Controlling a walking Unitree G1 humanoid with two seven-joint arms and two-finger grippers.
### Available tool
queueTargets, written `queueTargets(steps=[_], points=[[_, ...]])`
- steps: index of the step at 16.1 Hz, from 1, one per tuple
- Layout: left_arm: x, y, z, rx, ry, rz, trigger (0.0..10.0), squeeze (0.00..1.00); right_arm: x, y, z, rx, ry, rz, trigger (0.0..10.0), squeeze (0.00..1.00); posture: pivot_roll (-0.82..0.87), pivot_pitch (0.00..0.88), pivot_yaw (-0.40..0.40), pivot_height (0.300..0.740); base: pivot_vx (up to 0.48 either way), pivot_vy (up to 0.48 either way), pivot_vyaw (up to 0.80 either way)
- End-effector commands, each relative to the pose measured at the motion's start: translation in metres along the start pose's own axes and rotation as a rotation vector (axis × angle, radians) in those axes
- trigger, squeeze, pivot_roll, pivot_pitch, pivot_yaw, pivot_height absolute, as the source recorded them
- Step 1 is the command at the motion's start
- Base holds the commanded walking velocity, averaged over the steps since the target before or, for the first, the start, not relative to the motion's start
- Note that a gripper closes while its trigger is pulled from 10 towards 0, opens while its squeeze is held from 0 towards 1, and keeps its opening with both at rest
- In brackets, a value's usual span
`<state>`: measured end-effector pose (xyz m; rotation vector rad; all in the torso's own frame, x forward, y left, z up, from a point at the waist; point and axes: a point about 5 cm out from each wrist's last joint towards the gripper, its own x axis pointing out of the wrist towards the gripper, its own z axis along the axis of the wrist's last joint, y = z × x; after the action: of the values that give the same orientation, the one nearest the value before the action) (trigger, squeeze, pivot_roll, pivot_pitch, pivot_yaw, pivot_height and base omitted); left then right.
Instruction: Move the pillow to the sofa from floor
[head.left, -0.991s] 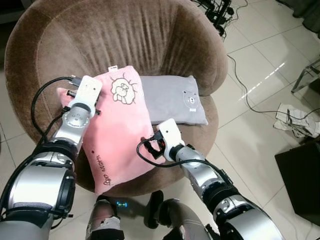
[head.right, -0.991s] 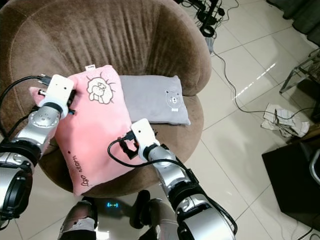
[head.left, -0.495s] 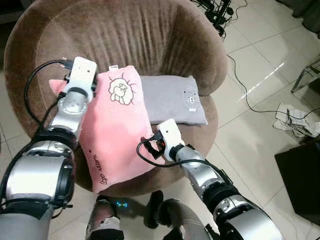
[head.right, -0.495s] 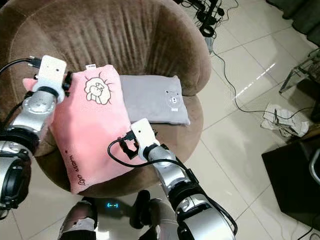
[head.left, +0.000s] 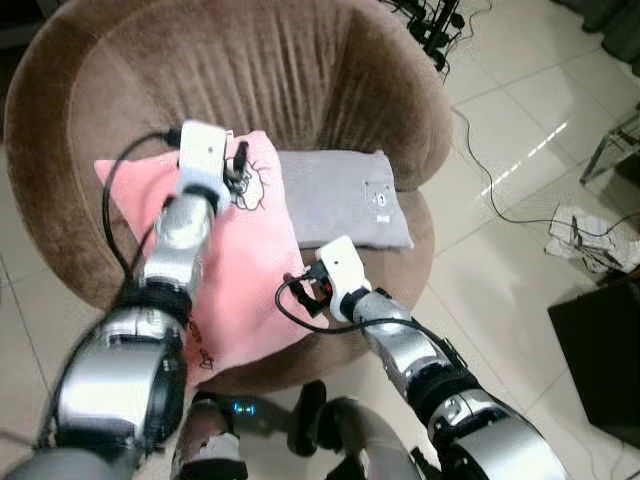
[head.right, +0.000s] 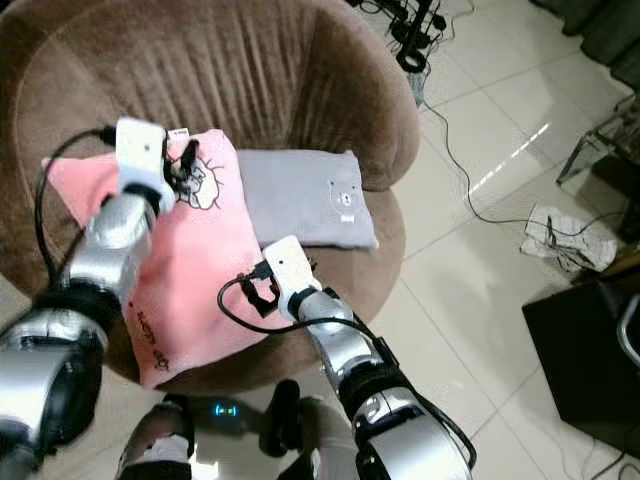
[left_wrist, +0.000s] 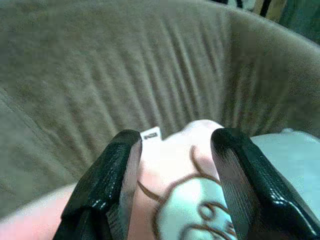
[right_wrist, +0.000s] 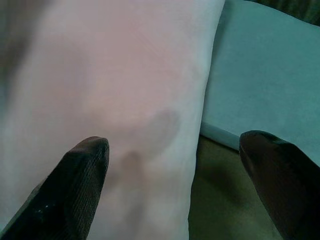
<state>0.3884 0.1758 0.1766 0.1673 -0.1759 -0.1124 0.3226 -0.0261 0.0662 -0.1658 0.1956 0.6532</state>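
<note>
A pink pillow (head.left: 245, 265) with a cartoon print lies on the left of the brown round sofa's seat (head.left: 250, 70), its lower end hanging over the front rim. My left gripper (head.left: 238, 166) hovers open over the pillow's top end. In the left wrist view its fingers (left_wrist: 107, 175) straddle the print and the white tag (left_wrist: 151, 135). My right gripper (head.left: 305, 284) is open at the pillow's lower right edge. In the right wrist view the pillow (right_wrist: 115, 90) lies between that gripper's spread fingertips.
A grey pillow (head.left: 345, 198) lies beside the pink one, on the right of the seat. Cables (head.left: 500, 185) trail over the tiled floor at right. A crumpled white cloth (head.left: 592, 240) and a black object (head.left: 600, 350) are at the far right.
My left gripper has swung from the pillow's left edge to its top end, over the print. The pillow's left corner now lies spread on the seat. The right arm has stayed put.
</note>
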Motion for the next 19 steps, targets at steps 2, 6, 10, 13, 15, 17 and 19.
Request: queueTargets(steps=[2,6,10,13,15,17,19], points=[[-0.018,-0.011,-0.003,-0.059,-0.050,-0.034,10.0,0.00,-0.005,-0.004,-0.010,0.014,0.027,-0.018,10.0,0.11,0.20,0.320,-0.199,0.740,0.000,0.000,0.00],[-0.088,0.007,-0.043,-0.079,0.052,-0.018,10.0,0.00,-0.010,-0.020,-0.007,0.008,0.012,-0.043,10.0,0.11,0.21,0.321,-0.196,0.740,0.000,0.000,0.00],[-0.133,0.010,-0.046,-0.120,0.095,-0.081,10.0,0.00,-0.025,-0.046,-0.015,0.002,0.047,-0.035,10.0,0.11,0.22,0.332,-0.198,0.740,0.000,0.000,0.00],[-0.137,-0.024,-0.016,-0.204,0.015,-0.265,10.0,0.00,-0.034,-0.065,-0.015,0.085,0.044,-0.027,10.0,0.09,0.22,0.321,-0.198,0.740,0.000,0.000,0.00],[-0.147,-0.040,-0.017,-0.218,0.056,-0.325,10.0,0.00,-0.046,-0.062,-0.025,0.139,0.031,0.016,10.0,0.07,0.24,0.317,-0.202,0.740,0.000,0.000,0.00],[-0.176,-0.029,-0.059,-0.182,0.224,-0.267,10.0,0.00,-0.067,-0.056,-0.054,0.135,0.086,0.023,10.0,0.05,0.24,0.317,-0.203,0.740,0.000,0.000,0.00],[-0.221,-0.006,-0.103,-0.215,0.415,-0.123,10.0,0.00,-0.085,-0.045,-0.081,0.153,0.143,0.006,10.0,0.06,0.19,0.312,-0.210,0.740,0.000,0.000,0.00]])
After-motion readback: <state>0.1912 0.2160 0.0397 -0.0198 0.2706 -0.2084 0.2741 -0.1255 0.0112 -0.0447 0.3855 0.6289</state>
